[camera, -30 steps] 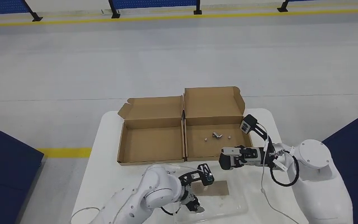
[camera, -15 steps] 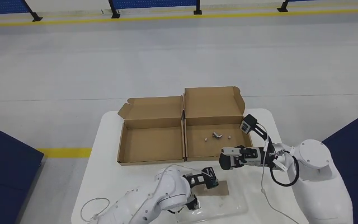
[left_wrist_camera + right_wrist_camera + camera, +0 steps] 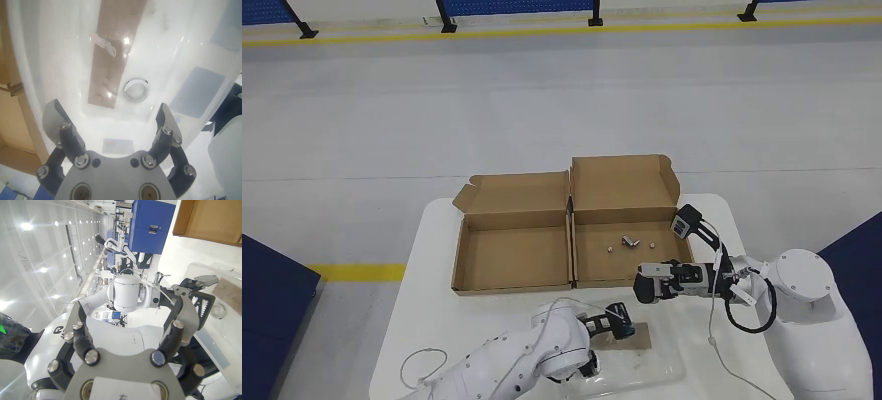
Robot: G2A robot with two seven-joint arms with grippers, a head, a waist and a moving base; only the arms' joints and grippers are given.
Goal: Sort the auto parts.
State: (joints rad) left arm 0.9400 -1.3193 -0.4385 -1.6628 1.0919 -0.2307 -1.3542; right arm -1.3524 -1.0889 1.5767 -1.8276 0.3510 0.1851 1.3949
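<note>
In the clear tray [image 3: 62, 62] at the worktop's [image 3: 412, 310] front edge, you find a metal ring [image 3: 136, 92] lying just ahead of your left gripper [image 3: 109, 106], its fingers spread wide, holding nothing. Your right gripper [image 3: 129, 306] hangs near the right cardboard box [image 3: 592, 265], fingers wide too.

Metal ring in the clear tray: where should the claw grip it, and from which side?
Probably across its outer rim, coming straight down: the ring lies flat on the tray floor, hole up, beside the brown strip.
</note>
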